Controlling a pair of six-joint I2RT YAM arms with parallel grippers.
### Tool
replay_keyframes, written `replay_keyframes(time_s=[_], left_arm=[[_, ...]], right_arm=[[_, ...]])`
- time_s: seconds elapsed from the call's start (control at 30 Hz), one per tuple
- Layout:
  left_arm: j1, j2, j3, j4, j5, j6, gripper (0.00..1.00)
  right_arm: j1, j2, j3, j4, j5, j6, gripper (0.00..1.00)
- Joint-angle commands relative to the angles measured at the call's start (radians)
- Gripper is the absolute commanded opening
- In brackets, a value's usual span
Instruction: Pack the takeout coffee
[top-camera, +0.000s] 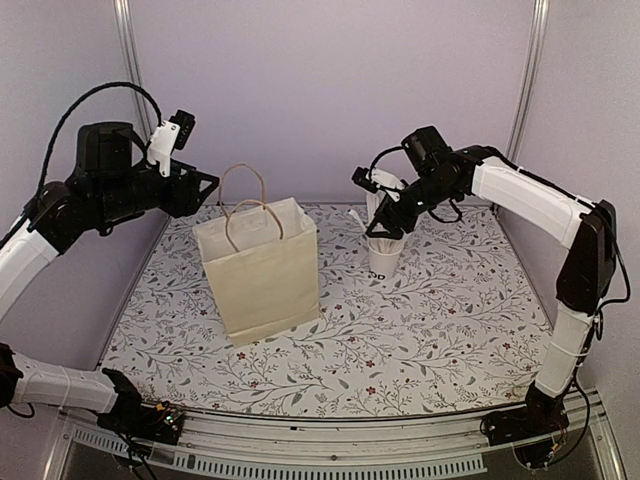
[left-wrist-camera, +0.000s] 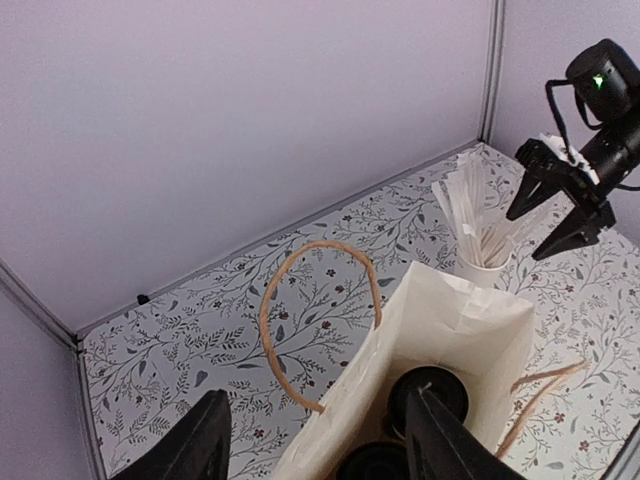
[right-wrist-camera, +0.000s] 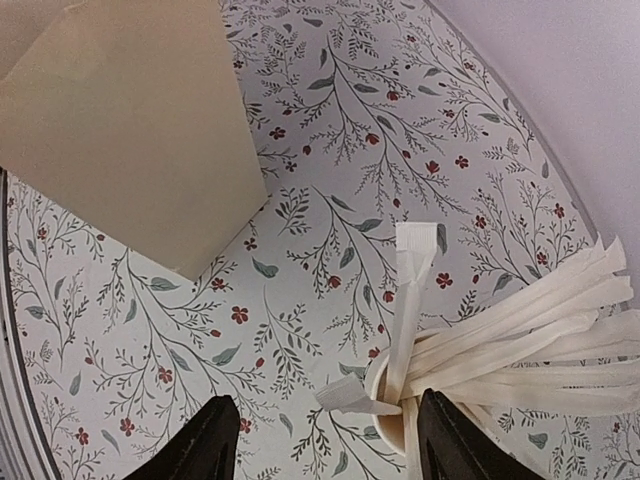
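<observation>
Cream paper carrier bag with looped rope handles (top-camera: 262, 270) stands upright on the floral-printed desk (top-camera: 430, 330), mouth open.

Task item: the takeout coffee, a white paper cup of which only the black round plastic lid (left-wrist-camera: 430, 392) shows, sits inside the bag, low against the far wall. A second dark round shape lies nearer in the bag; what it is cannot be told.

Left tool (top-camera: 208, 187): poised above and to the left of the bag mouth, jaws wide, holding nothing.

Right tool (top-camera: 386, 225): positioned over the small white paper cup of long paper-wrapped straws (top-camera: 383, 258), beside the bag. Jaws are apart and have only a stray straw or two between them, with no grip evident.

Assessment: the cup appears to be already bagged, and the step in hand looks like picking up a straw. The next move calls for the right tool to close on one straw only, lift it straight without tipping the light cup, and carry it across to the bag mouth. The left tool should stay clear of the handles.
</observation>
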Motion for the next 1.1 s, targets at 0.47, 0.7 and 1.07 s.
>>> replay_keyframes(time_s=[0.47,0.7,1.07], left_arm=[[0.014,-0.143,-0.233,0.096,-0.019,-0.09,0.63],[0.015,-0.144,-0.256,0.1,-0.044,-0.08,0.63],[0.042,-0.245,-0.393,0.22,-0.143,-0.035,0.65]], right_arm=[[-0.001,0.116,0.154,-0.052,0.059,0.056,0.0],[0.0,-0.024,0.161,-0.079,0.056,0.053,0.0],[-0.001,-0.162,0.261,-0.114,-0.015,0.041,0.0]])
